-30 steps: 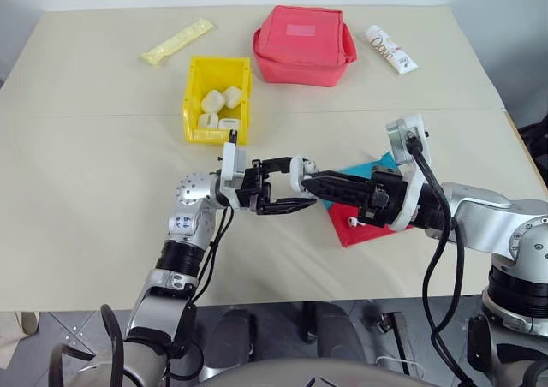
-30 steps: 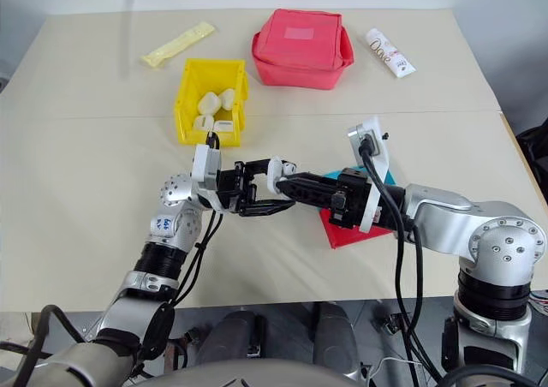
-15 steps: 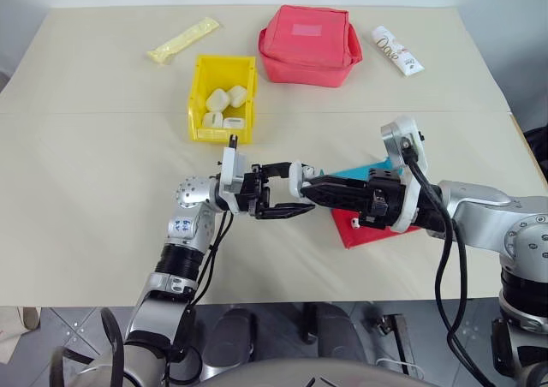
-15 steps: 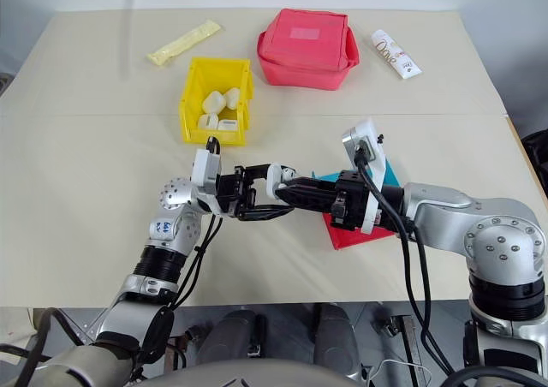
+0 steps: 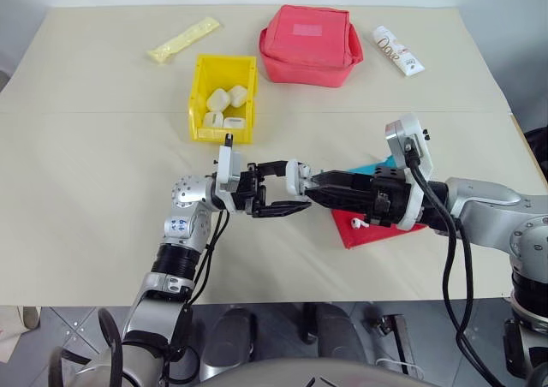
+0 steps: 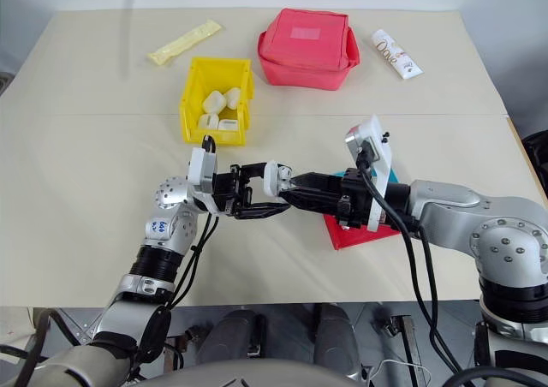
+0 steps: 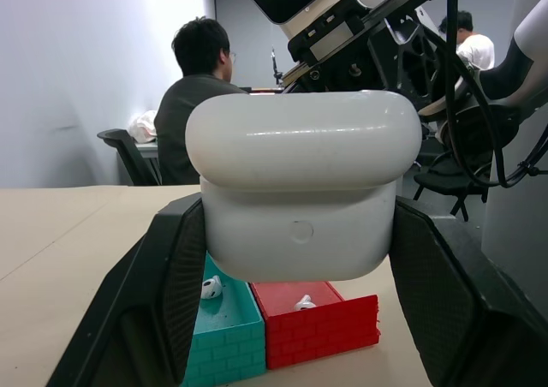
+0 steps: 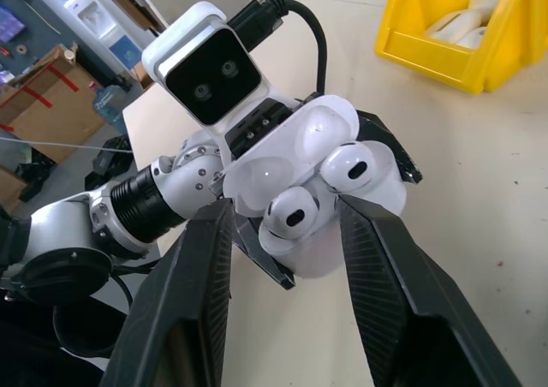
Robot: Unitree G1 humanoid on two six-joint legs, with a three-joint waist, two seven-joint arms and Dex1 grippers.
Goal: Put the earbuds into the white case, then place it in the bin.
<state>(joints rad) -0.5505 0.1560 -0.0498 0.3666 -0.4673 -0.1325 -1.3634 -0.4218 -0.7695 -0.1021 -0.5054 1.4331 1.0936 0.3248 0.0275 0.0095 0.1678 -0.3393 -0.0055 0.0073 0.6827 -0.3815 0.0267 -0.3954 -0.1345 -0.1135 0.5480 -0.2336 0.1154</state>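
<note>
left gripper [image 5: 276,188] clamps white case [image 7: 301,186], lid open, in front of bin [image 5: 222,97] | right gripper [image 8: 282,233] fingers part-open, straddling seated earbuds [image 8: 330,186] | advice: back straight out, then close lid

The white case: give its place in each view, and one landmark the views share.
Left eye view: white case at centre, between the two hands.
Right eye view: at centre, same spot.
Left wrist view: large and central, clamped by the left hand.
Right wrist view: centre, lid open, earbuds inside.
Shared landmark: the bin, except in the left wrist view.
</note>
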